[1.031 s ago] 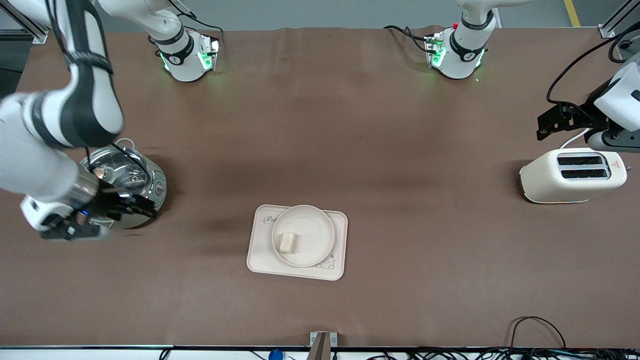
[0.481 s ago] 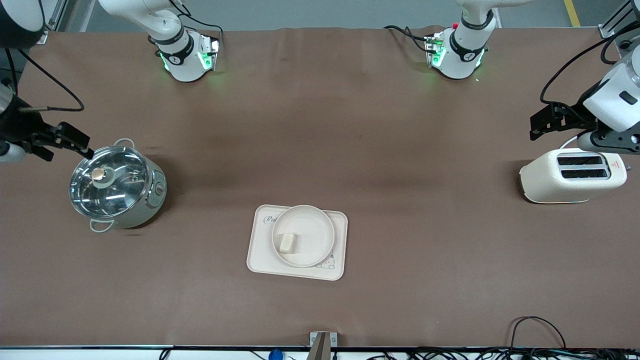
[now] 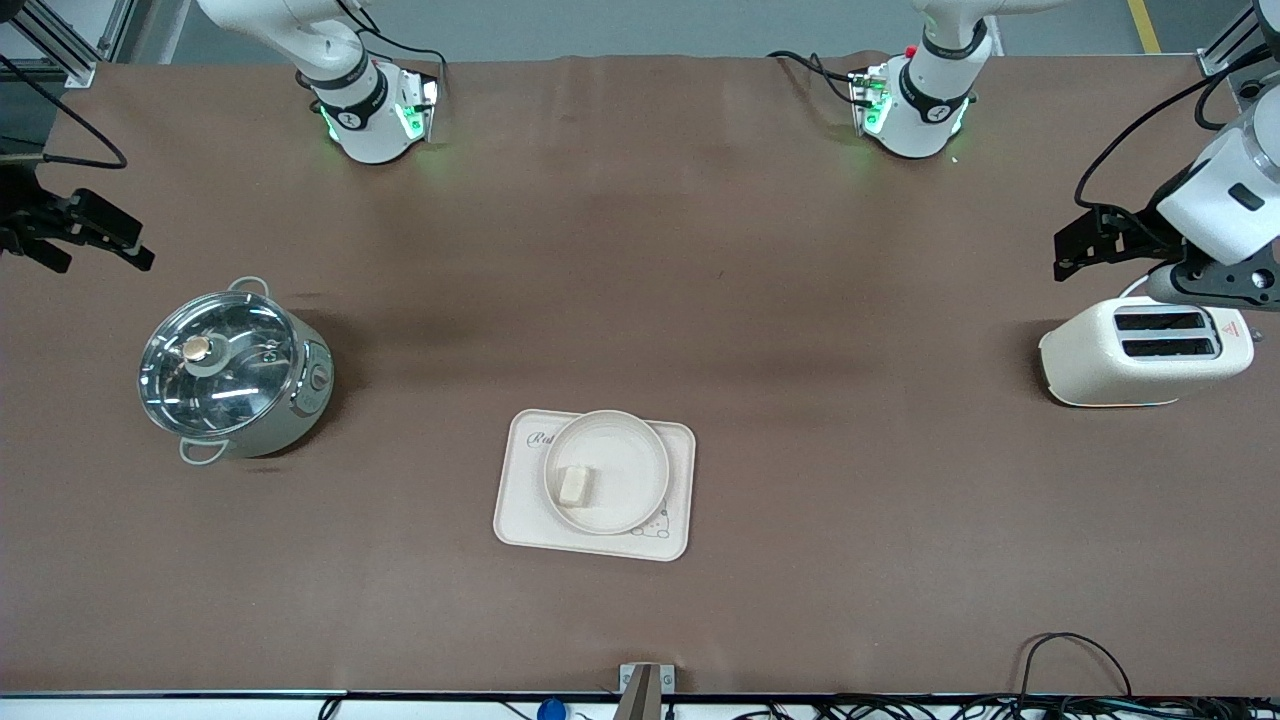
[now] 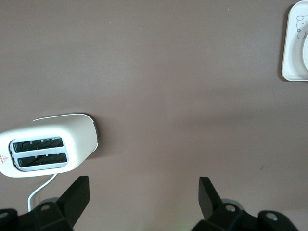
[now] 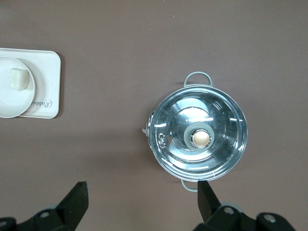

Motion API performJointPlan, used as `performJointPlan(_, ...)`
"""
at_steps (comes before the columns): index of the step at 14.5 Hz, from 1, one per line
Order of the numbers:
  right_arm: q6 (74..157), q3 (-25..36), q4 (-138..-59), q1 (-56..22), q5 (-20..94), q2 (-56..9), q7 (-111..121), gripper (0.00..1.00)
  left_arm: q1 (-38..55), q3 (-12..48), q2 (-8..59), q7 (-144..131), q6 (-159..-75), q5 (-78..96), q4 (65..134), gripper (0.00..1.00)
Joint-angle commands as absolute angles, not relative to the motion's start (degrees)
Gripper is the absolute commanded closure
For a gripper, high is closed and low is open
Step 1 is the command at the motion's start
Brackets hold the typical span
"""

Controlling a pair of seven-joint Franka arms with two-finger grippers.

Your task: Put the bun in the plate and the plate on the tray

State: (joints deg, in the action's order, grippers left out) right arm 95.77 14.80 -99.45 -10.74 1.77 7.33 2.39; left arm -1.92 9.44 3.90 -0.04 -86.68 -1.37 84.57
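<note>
Bun [image 3: 575, 485] lies in the plate [image 3: 640, 455], off-centre, toward the right arm's end of the dish and touching its floor; also seen in the right wrist view [image 5: 19, 78]. Plate sits on the tray [image 3: 520, 520], covering most of it; the "Rabbit" script and part of the bunny drawing show past the plate's rim. Tray rests flat on the brown table [image 3: 700, 280], roughly midway between the 2 ends, in the half nearer the front camera. Right claw [image 3: 75, 232] hangs in the air at the right arm's end of the table, over bare table beside the lidded steel pot [image 3: 232, 372]; its 2 fingers [image 5: 77, 199] stand wide apart with nothing between them. Left claw [image 3: 1095, 240] hangs at the left arm's end, over the table just beside the cream 2-slot toaster [image 3: 1145, 352]; its fingers [image 4: 77, 197] are likewise spread wide and empty. Both claws well apart from the tray. Toaster slots appear empty in the left wrist view. Pot lid is on, knob centred.
</note>
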Motion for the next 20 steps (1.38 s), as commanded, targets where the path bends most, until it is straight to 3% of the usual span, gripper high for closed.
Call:
performJointPlan(1,95.2,6.8,-99.2,-2.8,0.6,7.6,2.5,0.00,-1.7,9.4,4.3,-0.2,-86.6,-1.2,83.7,0.00)
performJointPlan(4,95.1,3.5,-98.2,1.0,0.7,7.6,3.8,0.00,-1.7,9.4,4.3,-0.4,-86.6,-1.0,83.7,0.00)
performJointPlan(20,93.3,3.3,-96.5,0.9,0.5,7.8,3.2,0.00,-1.5,9.6,4.3,-0.3,-86.6,-1.0,83.7,0.00)
